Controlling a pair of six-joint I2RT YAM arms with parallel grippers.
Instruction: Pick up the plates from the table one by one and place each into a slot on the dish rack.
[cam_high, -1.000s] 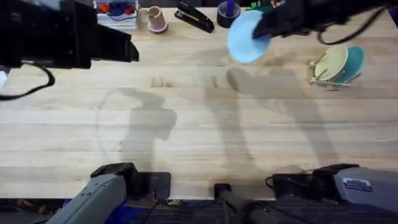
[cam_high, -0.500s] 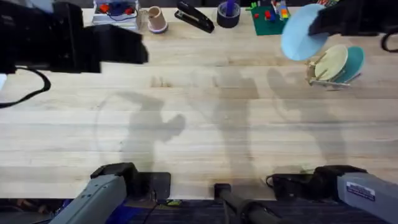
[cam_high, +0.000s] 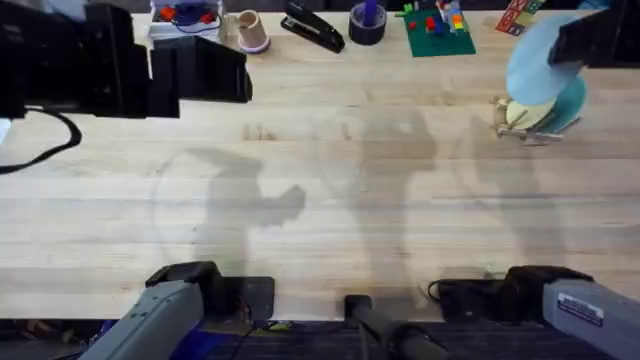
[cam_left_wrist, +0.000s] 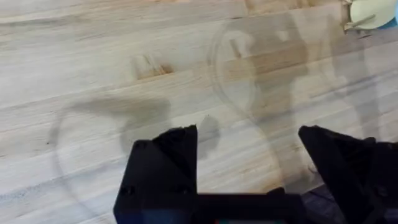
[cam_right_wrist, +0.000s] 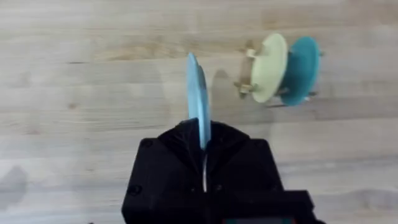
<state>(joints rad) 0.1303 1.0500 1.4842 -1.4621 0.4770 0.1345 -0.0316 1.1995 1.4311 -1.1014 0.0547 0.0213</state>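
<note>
My right gripper is shut on the pale sky blue plate, which hangs above the dish rack at the table's far right. In the right wrist view the plate stands edge-on between my fingers, apart from the rack. The rack holds an upright cream plate and a teal plate. My left gripper hovers high over the far left, open, with nothing between its fingers.
Along the back edge stand a green brick baseplate, a dark tape roll, a black stapler, a pink cup and a small tray of bits. The arm bases sit at the near edge.
My right gripper has carried the blue plate rightward from the back middle to above the rack. The left arm has barely moved.
</note>
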